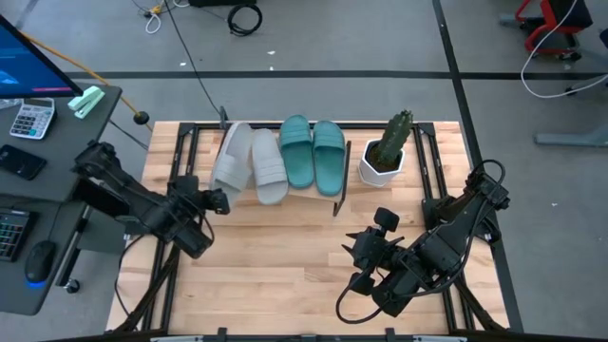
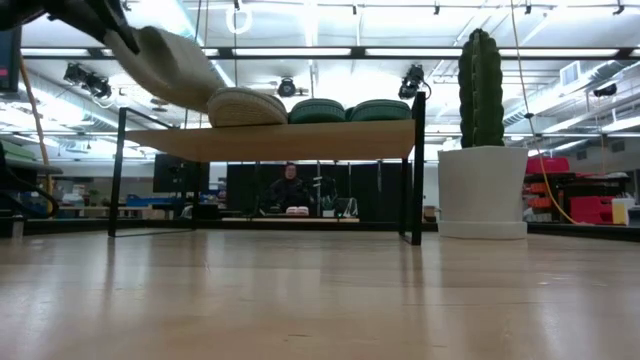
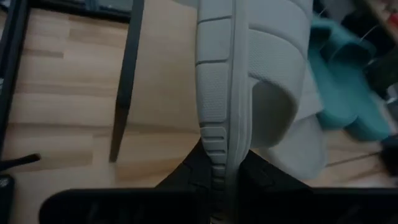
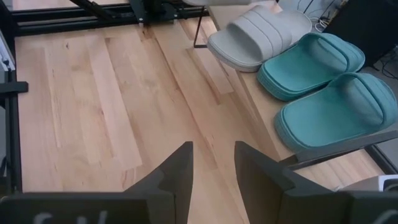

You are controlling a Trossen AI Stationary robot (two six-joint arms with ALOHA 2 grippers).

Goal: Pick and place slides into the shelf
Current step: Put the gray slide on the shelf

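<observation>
I see left gripper [image 1: 217,201] clamped on grey slide [image 1: 231,158], tilted at shelf [image 1: 306,195] edge | right gripper [image 4: 212,163] parted, empty, over bench [image 1: 285,266]

Both arms are black and boxy-jointed (loose black cables looping alongside), each end effector [image 4: 211,163] bearing two dark fingers.
</observation>
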